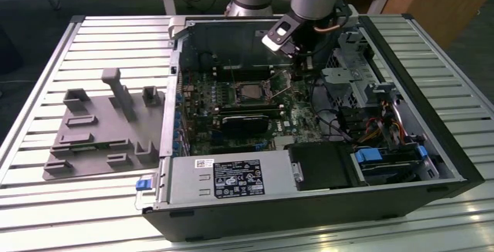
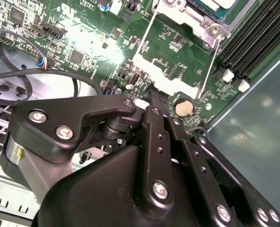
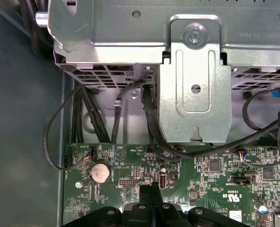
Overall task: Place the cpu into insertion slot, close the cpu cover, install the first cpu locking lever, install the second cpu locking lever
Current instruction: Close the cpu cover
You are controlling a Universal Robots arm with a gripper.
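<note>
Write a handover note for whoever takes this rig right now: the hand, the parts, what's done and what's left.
Hand: shut, with nothing visibly in it. Its tips are low over the board, near the cover's edge.
CPU: seated and visible, with the cover open.
Cover: open, swung back from the CPU.
Levers: one lever and the other lever both look unlatched.
Done: CPU in.
Left: close the cover, then both levers.
</note>
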